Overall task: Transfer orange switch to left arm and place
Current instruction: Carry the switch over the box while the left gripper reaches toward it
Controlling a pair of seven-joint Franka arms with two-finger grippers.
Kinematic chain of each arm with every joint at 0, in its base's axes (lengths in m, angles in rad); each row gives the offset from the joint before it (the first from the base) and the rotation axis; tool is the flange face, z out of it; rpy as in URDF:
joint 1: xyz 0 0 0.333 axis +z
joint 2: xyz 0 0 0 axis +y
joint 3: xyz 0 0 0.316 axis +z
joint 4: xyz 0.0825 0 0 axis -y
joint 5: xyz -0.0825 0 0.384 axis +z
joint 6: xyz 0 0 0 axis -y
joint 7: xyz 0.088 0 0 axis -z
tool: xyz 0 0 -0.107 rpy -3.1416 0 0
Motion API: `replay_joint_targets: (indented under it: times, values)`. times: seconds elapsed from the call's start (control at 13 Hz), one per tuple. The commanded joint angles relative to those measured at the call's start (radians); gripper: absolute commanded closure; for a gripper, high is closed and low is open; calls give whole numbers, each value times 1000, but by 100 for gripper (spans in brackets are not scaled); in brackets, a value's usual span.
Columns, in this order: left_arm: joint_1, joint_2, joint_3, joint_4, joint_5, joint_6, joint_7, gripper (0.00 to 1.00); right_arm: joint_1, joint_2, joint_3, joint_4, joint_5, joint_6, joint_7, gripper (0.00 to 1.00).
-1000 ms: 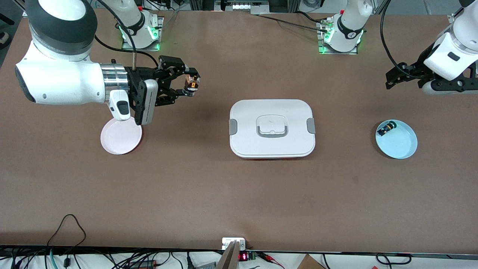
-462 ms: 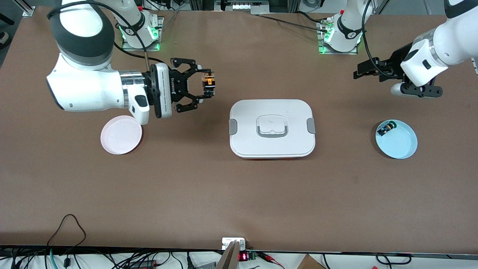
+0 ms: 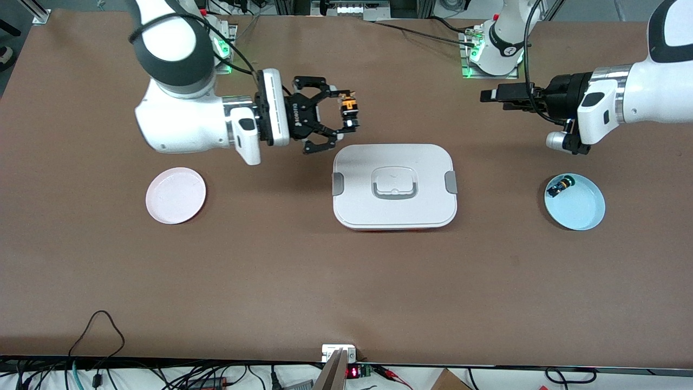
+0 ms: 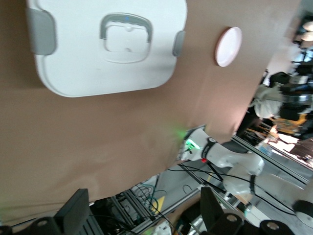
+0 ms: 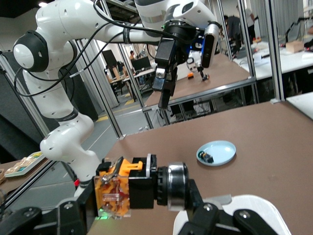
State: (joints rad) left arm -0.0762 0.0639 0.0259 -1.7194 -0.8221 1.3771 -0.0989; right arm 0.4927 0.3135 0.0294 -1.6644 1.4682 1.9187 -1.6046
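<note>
Broadly, the brown table [image 3: 281, 281] carries the box [image 3: 394, 186] at its middle, lid on and grey clips at both short ends; the left wrist view shows it too [image 4: 105, 44]. The right arm [image 3: 178, 103] reaches level from its end of the table, and the right gripper [image 3: 351, 112] hangs above the tabletop just beside the box's corner on the bases' side. Its fingers are closed tight on the orange switch [image 3: 349, 108], held sideways, orange and tan parts plain in the right wrist view [image 5: 142, 188]. The left arm [image 3: 644, 103] stretches in level from its own end, with the left gripper [image 3: 490, 95] over bare table near its base, fingers spread wide and holding nothing. A pink plate [image 3: 176, 195] lies toward the right arm's end, a light blue plate [image 3: 582, 211] toward the left arm's end, and on that blue plate rests a small black switch with a green cap [image 3: 558, 187]
</note>
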Motion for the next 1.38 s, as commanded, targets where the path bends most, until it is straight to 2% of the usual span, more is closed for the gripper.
replay_joint_targets:
  times: [0.0,0.31,0.54,0.69,0.77,1.0,1.31]
  values:
    - [36,4,0,-49,-147,17,150,0,53,-2,-5,-21,107,72,-66,93]
    - [82,37,0,-221,-455,97,517,0,90,-2,-6,-34,208,153,-83,93]
    - [79,27,-11,-279,-506,140,554,0,102,-2,-5,-86,364,163,-204,93]
    - [67,-13,-18,-348,-589,181,547,0,102,-2,-5,-87,369,161,-212,93]
    - [70,-30,-56,-357,-595,212,522,0,105,-2,-5,-87,371,160,-212,93]
    - [72,-56,-147,-358,-646,327,456,0,115,-2,-5,-89,371,166,-210,93]
    - [70,-53,-213,-359,-709,394,456,0,118,-2,-5,-92,369,167,-210,93]
